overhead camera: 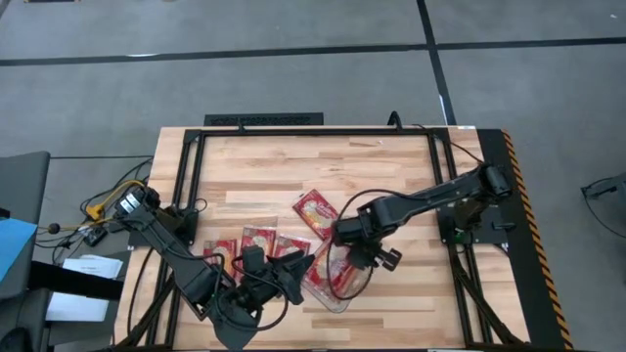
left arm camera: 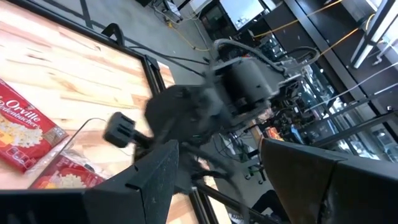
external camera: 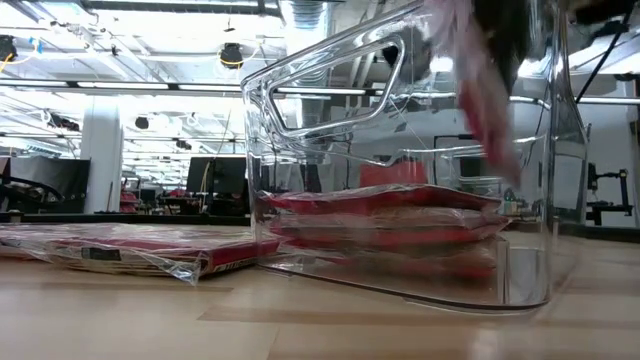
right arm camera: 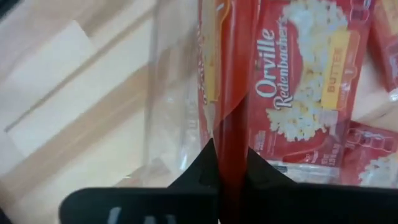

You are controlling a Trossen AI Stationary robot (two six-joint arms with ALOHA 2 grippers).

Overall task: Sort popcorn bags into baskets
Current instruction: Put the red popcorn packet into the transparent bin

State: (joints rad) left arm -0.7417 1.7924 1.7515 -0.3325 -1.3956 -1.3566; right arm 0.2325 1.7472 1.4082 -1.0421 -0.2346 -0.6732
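Wooden desk (overhead camera: 391,166), near its front edge: clear basket (external camera: 400,150) with popcorn bags (external camera: 385,200) stacked inside, more lying flat beside it. Right tool (right arm camera: 232,163) over basket, pinched shut on a bag's edge (right arm camera: 231,93), dangling. Left tool (left arm camera: 217,174) parked at front edge, partly open, empty. Probably light, floppy, slippery; best pinched at an edge. Reads "Orville Redenbacher's", "BUTTER".

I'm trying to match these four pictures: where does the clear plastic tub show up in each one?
High view: clear tub at the table's front edge, under the right gripper.
Low view: fills the middle and right.
Left wrist view: a corner at lower left.
Right wrist view: its wall, left of centre.
Shared landmark: red popcorn bags inside.
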